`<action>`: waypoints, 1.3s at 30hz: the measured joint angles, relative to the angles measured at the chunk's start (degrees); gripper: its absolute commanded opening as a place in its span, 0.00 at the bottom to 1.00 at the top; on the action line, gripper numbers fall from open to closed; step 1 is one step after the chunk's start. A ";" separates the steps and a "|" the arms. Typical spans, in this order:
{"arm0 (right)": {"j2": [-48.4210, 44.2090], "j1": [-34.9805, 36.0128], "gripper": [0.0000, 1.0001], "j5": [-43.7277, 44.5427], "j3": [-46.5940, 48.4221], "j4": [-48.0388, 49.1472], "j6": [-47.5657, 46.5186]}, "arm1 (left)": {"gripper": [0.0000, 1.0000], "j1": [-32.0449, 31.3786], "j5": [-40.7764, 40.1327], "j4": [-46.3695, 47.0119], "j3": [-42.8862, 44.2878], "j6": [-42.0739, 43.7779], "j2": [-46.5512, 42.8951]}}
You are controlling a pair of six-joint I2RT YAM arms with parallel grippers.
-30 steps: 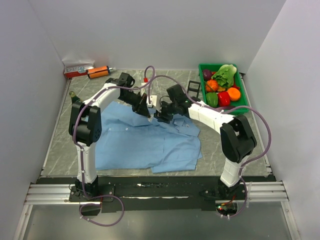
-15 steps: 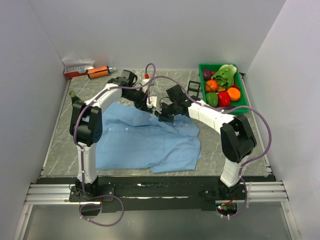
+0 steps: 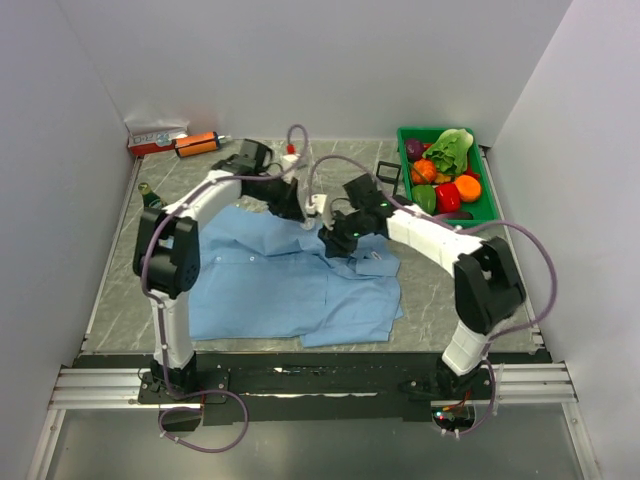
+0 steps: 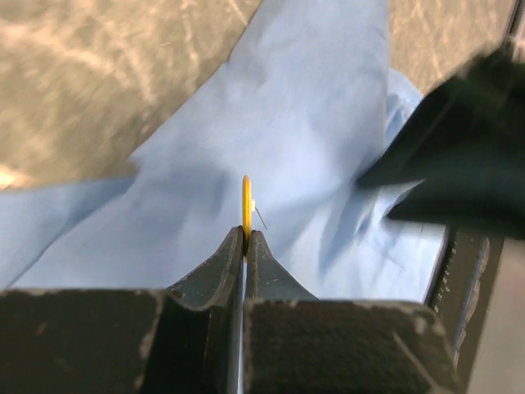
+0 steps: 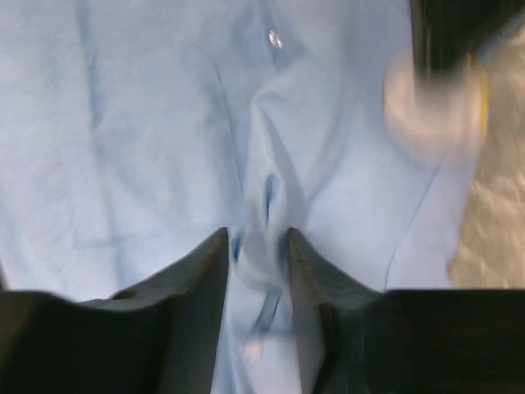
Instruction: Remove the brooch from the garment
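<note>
We pinch the brooch (image 4: 245,201) edge-on in our left gripper (image 4: 245,238), its pin seemingly clear of the light blue shirt (image 4: 312,123) beneath. Our right gripper (image 5: 257,246) is partly open above the shirt. Only carrying the brooch away seems left.

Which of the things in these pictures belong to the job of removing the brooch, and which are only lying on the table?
For the job:
brooch, pinched in the left hand
shirt, beneath the partly open right hand

Only lying about:
green bin with vegetables
orange tube
small box
black stand
</note>
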 measured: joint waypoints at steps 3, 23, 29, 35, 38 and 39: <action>-4.70 -2.12 0.50 -0.59 -0.87 -1.75 0.02 | 0.01 4.11 2.93 -2.19 -0.11 2.32 -2.10; -3.21 -2.69 0.55 -6.36 10.12 1.62 4.66 | 0.02 6.51 5.51 -28.87 4.31 28.83 -5.09; -1.38 -0.07 0.52 -7.28 10.14 2.99 5.81 | 0.02 6.38 5.14 -29.22 4.31 30.71 -5.46; 0.35 0.76 0.48 -9.51 12.11 3.23 5.75 | 0.03 6.38 6.99 -30.99 4.31 32.02 -7.04; 0.68 1.01 0.47 -10.12 12.15 3.21 5.55 | 0.03 6.40 8.20 -32.72 4.39 33.00 -7.10; 0.76 1.05 0.46 -10.38 12.17 3.21 5.42 | 0.03 6.40 8.50 -33.51 4.52 33.33 -7.04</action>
